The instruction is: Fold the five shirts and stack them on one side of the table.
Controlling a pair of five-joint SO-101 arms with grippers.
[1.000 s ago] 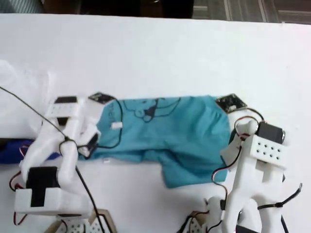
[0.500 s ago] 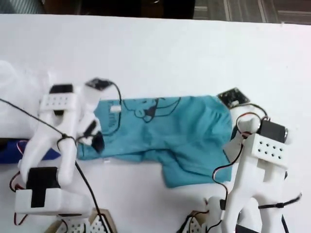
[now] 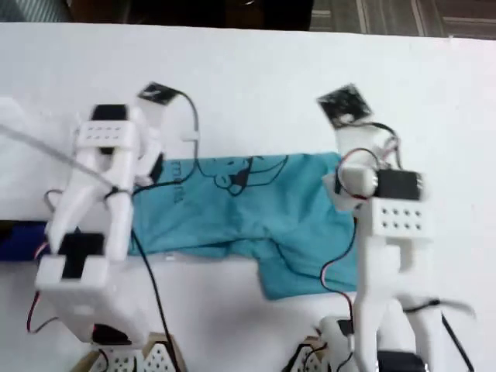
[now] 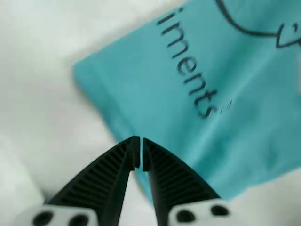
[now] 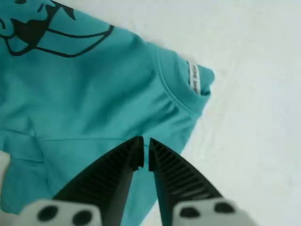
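Under everything you have the white table (image 3: 256, 85). Its bare surface goes on well beyond the left gripper (image 4: 137, 153) and the right gripper (image 5: 142, 151), up to the far edge. In the left wrist view the table (image 4: 42, 84) is just beside this gripper's tips. In the right wrist view the table (image 5: 254, 94) is near the tips, on one side of them. Behind the far edge, well apart from both grippers, you see a dark floor (image 3: 194, 12). More on the right gripper's side there is a grey floor with lines (image 3: 372, 15). In the far corner on the left gripper's side stands a grey slatted thing (image 3: 31, 9); you cannot tell what it is.
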